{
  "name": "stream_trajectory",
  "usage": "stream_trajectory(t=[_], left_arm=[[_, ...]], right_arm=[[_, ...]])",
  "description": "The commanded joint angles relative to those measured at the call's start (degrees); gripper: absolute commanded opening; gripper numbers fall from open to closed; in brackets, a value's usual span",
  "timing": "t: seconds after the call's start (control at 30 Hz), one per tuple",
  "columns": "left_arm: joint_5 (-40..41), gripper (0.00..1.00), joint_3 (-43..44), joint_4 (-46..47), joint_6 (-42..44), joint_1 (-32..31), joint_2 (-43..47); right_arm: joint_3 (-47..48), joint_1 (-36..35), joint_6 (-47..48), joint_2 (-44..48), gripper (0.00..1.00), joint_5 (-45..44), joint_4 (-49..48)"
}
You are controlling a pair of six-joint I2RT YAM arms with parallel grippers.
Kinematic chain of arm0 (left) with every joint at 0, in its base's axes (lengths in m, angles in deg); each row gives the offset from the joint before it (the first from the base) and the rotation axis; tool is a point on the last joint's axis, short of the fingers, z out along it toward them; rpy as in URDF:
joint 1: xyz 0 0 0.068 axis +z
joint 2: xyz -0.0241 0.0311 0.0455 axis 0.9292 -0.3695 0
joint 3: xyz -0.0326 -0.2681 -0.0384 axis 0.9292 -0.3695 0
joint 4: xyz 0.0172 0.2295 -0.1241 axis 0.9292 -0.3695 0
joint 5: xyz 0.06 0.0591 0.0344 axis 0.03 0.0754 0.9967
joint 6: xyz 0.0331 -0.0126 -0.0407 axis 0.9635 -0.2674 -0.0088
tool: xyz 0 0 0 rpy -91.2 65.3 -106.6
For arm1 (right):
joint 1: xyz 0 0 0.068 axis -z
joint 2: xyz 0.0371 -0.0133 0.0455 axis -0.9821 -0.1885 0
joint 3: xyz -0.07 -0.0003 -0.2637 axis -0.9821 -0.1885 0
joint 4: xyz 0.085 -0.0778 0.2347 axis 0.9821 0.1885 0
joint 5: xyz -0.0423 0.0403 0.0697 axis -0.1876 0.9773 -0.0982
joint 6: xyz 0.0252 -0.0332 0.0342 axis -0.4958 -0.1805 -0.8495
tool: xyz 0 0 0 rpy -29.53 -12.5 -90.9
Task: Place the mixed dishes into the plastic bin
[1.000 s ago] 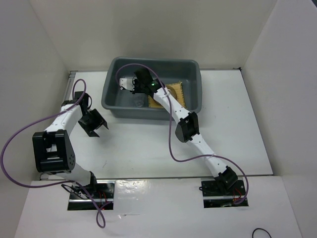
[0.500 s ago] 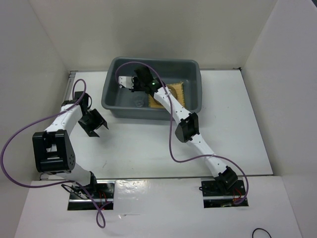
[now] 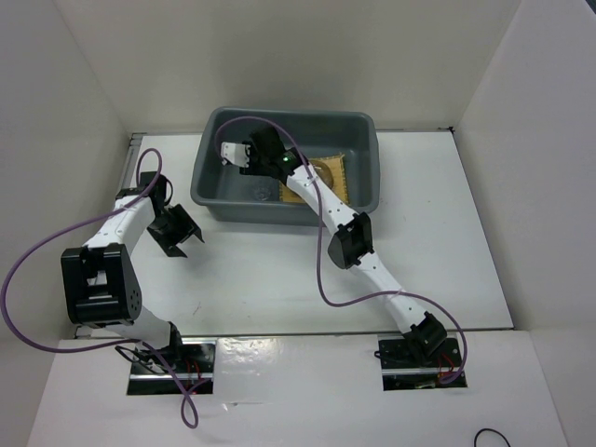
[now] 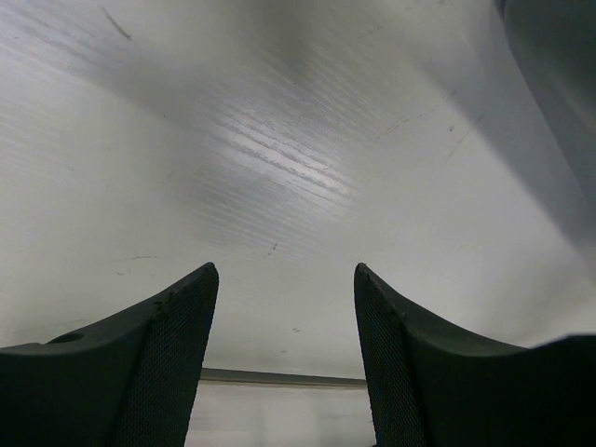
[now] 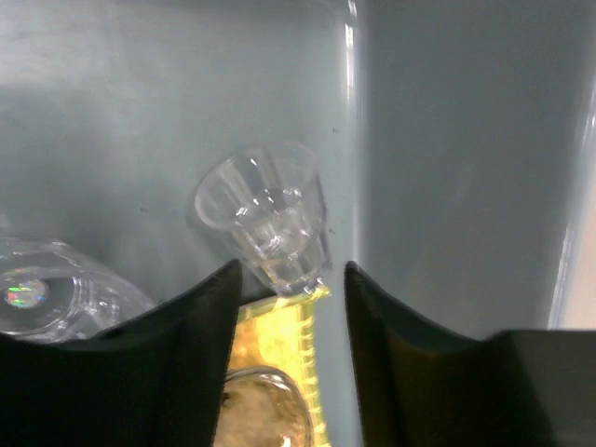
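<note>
The dark grey plastic bin [image 3: 289, 115] stands at the back of the table. The tan-yellow mat [image 3: 331, 168] lies in its right half with a clear round dish [image 3: 321, 175] on it. The small clear cup [image 5: 265, 219] lies on its side on the bin floor [image 5: 112, 121], touching the mat's corner [image 5: 279, 321]. My right gripper hides it in the top view [image 3: 264, 191]. Another clear dish [image 5: 47, 298] sits at the left of the right wrist view. My right gripper [image 3: 233, 154] is open and empty inside the bin, just above the cup [image 5: 289, 279]. My left gripper [image 3: 177, 233] is open and empty over the table [image 4: 284, 275].
The bin's inner wall [image 5: 466, 140] rises close on the right of my right gripper. White walls enclose the table on the left, back and right. A bare stretch of table [image 3: 279, 270] lies in front of the bin.
My right gripper has opened wider inside the bin. The cup lies where it was. The left arm has not moved.
</note>
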Motion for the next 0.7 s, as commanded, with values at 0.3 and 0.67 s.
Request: stream_trajectory(t=[0.3,0.67], left_arm=[[-26.2,0.74,24.89,21.95,0.16,-0.34,-7.49],[-25.58,0.73,39.69,20.45,-8.11,-2.18,-20.51]], right_arm=[[3.93,10.89,-28.76,13.66,0.93,-12.24,3.92],[3.06,28.11,-40.7,24.65,0.93,2.44,30.48]])
